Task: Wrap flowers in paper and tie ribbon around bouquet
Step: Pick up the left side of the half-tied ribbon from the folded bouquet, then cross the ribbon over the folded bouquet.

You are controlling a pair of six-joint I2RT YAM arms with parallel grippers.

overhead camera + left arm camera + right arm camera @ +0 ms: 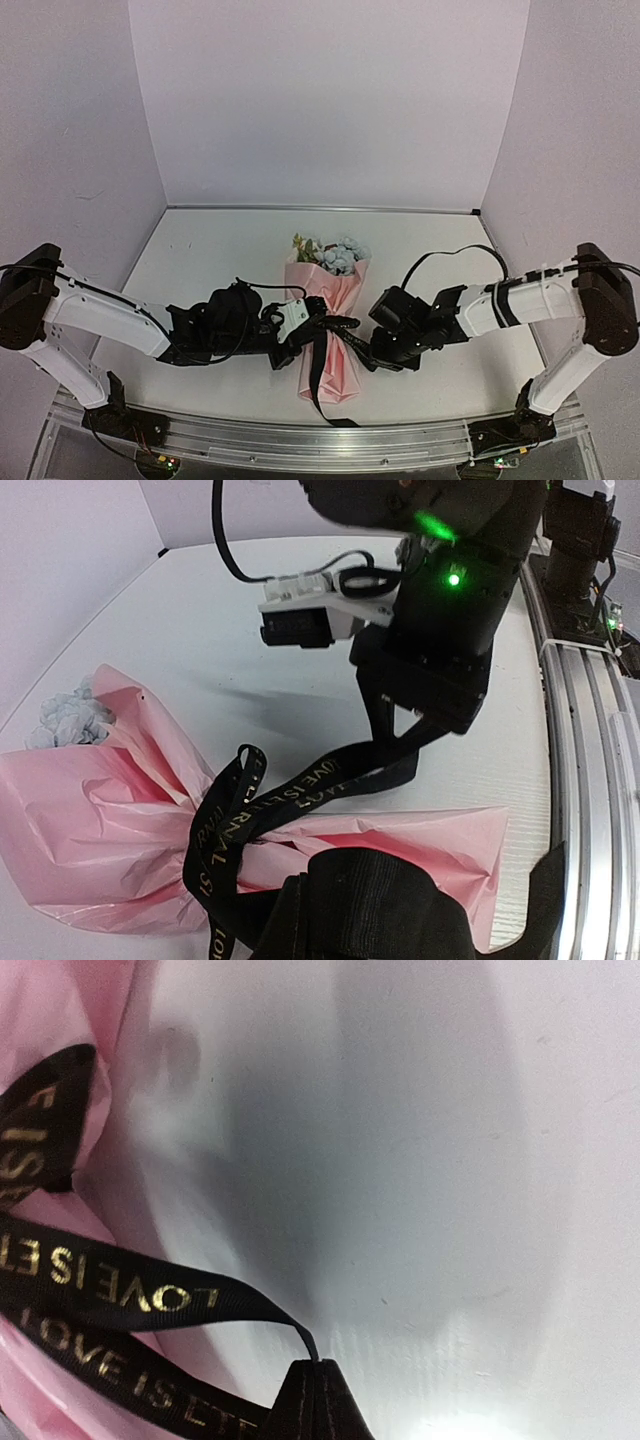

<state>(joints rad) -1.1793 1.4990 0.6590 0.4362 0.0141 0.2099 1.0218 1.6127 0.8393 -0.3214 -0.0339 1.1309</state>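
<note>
- Top view: the bouquet (330, 310) lies mid-table (210, 260). Its flowers (338, 255) point away from me and the pink paper (342, 372) fans toward the near edge. The ribbon (317, 378) crosses the waist and trails off past the base. My left gripper (338, 323) and right gripper (368, 352) meet at that waist.
- Left wrist view: the left gripper (370, 905) is open. The ribbon (300, 785) loops round the paper's neck and runs in under the fingers, but I cannot tell whether it is actually pinched there.
- Right wrist view: the right gripper (312, 1400) is clamped on a ribbon strand (130, 1295). To cinch well, I would draw this strand outward, low and steady. The left side should anchor the bundle so the thin paper neither tears nor slides.
</note>
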